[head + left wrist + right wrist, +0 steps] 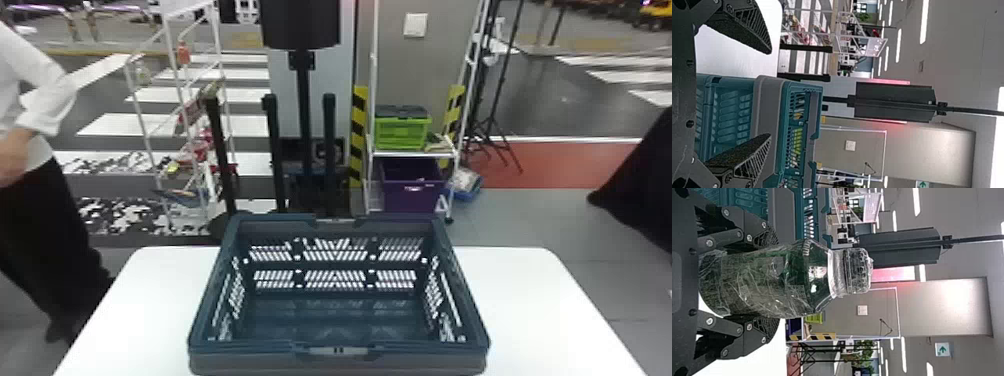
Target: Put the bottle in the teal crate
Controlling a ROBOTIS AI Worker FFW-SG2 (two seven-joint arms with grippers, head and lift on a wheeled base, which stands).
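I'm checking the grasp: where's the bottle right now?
In the right wrist view, the bottle is upright in the right gripper, outside and right of the teal crate.

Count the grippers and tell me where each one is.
2: the left gripper, open, near the left of the teal crate; the right gripper, holding the bottle, near its right.
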